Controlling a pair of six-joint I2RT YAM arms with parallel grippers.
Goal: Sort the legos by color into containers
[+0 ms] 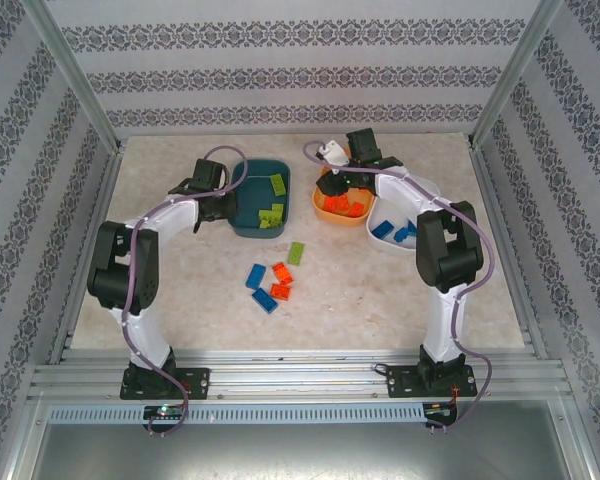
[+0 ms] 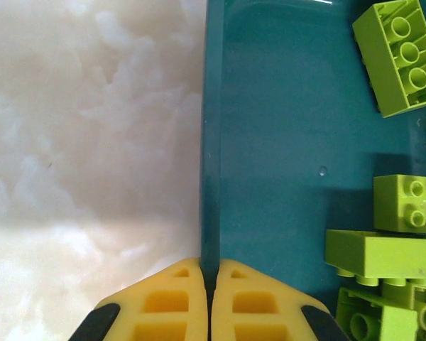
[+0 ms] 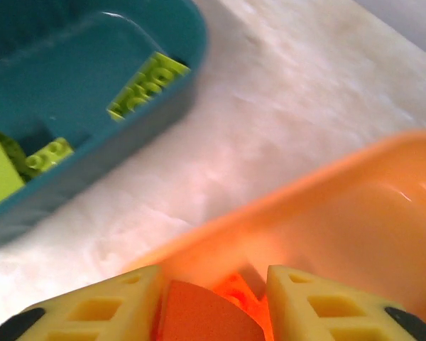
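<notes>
Left gripper (image 2: 211, 268): jaws together, tips at the left wall of the teal tray (image 2: 284, 128). The rim runs straight into the seam between the pads, and I cannot tell whether the wall is pinched.
Right gripper (image 3: 213, 271): jaws apart, low over the orange tray (image 3: 355, 213).
Between the right jaws: one orange-red brick (image 3: 202, 316), lying against one pad with a sliver of gap at the other. I read it as loose, not clamped.
Teal tray load: lime bricks (image 2: 397, 57), several, on the side away from the left gripper.
Orange tray load: a small heap of orange-red bricks (image 1: 346, 207) beneath the right gripper.
White tray (image 1: 383, 213): just beside the orange tray, partly under the right arm. I count three blue bricks (image 1: 400, 235) in it.
Tray row: teal left, orange middle, white right, on the far half of the table (image 1: 180, 290).
Loose on table: near the middle, on my side of the trays. A lime brick (image 1: 296, 253) lies apart. Just below it, two blue (image 1: 255, 275) and two orange-red (image 1: 281, 271) are clustered.
</notes>
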